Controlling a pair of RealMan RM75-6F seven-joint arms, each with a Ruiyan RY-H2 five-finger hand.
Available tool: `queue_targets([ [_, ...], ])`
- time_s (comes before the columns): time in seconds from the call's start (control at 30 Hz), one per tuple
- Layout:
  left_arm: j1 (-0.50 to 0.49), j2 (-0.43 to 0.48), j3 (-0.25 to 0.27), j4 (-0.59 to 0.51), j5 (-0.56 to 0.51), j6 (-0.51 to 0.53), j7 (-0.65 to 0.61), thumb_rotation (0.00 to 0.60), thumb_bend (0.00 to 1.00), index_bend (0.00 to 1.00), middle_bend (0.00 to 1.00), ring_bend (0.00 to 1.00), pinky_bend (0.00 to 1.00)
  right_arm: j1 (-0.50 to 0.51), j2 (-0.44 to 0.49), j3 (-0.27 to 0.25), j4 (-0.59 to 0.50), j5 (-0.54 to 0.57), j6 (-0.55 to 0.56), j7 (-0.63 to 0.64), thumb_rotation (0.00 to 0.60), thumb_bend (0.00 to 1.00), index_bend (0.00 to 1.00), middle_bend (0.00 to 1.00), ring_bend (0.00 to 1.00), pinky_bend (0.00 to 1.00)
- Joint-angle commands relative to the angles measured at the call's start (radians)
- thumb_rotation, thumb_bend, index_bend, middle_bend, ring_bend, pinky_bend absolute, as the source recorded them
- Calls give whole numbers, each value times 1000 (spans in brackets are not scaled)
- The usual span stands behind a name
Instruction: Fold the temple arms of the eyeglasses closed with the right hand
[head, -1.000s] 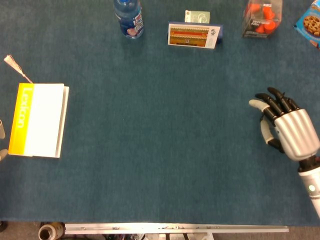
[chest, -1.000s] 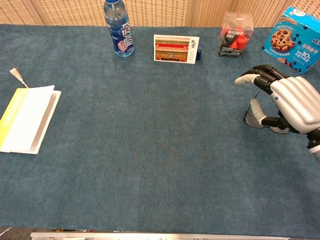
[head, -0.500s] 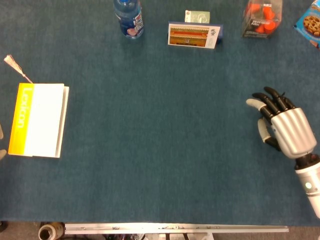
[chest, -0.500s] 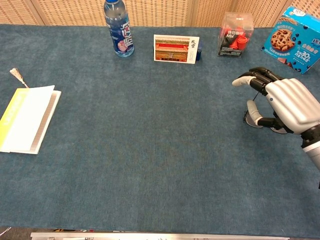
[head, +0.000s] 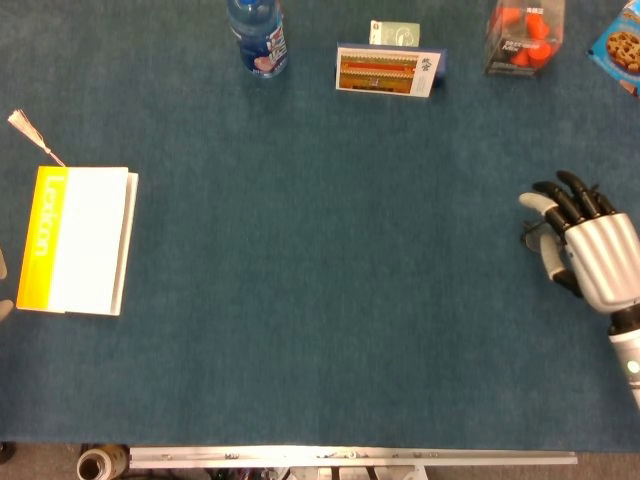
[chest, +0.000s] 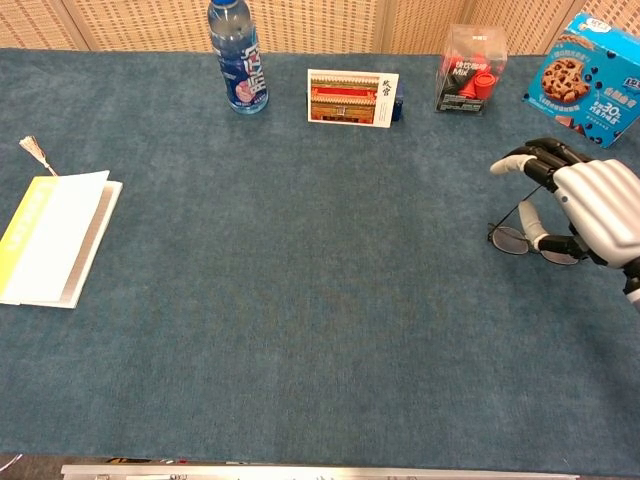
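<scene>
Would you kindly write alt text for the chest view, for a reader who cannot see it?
The right robot hand hovers over thin-framed black eyeglasses on a blue felt table, one temple arm still angled out. A yellow-and-white book lies far left; a blue plastic bottle, picture card, clear box of orange parts and blue cookie box line the back.

**Right hand poised low at the table's right edge**

The right hand reaches in from the right side, its silver back turned upward and its dark fingers extended forward, slightly spread and gently curved. The thumb angles downward beneath the palm. The forearm runs off toward the lower right corner in the head view.
</scene>
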Motion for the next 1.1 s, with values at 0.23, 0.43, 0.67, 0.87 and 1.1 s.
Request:
queue_targets([
  [0.23, 1, -1, 0, -1, 1, 1, 3, 600, 0, 558, 510, 413, 536, -17, 14, -17, 0, 7, 1, -1, 600, 569, 272, 241, 122, 302],
  [0.43, 2, -3, 1, 0, 1, 1, 4, 600, 0, 558, 510, 413, 536, -33, 24, -33, 5, 8, 3, -4, 600, 569, 272, 241, 122, 302],
  [0.67, 1, -1, 0, -3, -2, -2, 7, 600, 0, 558, 510, 413, 536, -44, 26, -38, 22, 16, 0, -6, 600, 569, 272, 241, 122, 302],
  [0.87, 3, -2, 2, -1, -1, -2, 8, 600, 0, 558, 510, 413, 536, -52, 29, -39, 29, 20, 1, -6, 600, 569, 272, 241, 122, 302],
  [1.1, 2, -2, 1, -2, -2, -4, 10, 600, 0, 558, 510, 413, 536, -64, 33, -42, 40, 27, 1, 0, 600, 569, 272, 241, 122, 302],
])
